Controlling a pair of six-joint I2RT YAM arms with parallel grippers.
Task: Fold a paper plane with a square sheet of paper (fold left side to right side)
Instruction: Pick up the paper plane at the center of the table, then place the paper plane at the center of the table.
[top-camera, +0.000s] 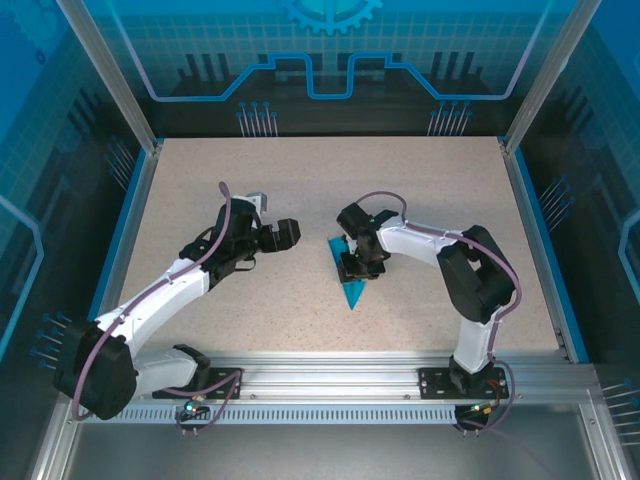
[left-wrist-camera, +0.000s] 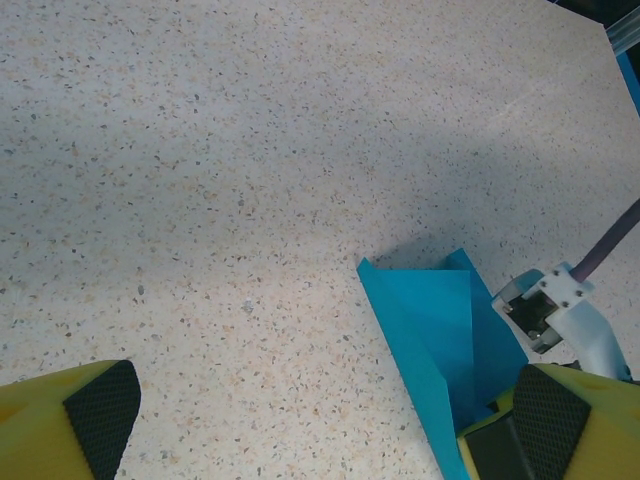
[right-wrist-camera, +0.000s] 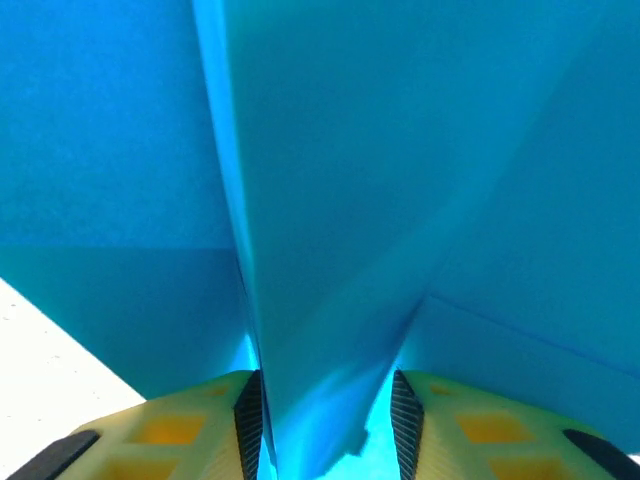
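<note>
On the bench, the right hand was closing on the raised fold of the paper, needing a square, even squeeze; the left hand gaped.

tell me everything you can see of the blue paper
The blue paper is thin, plain and bright blue, folded into a narrow pointed wedge with creased layers. It lies near the middle of the speckled table, its point toward the arm bases and its wide end away from them. From the left wrist its sides stand up off the table like a trough. The right gripper straddles a raised fold, a pad on each side; whether it pinches yet is unclear.
</note>
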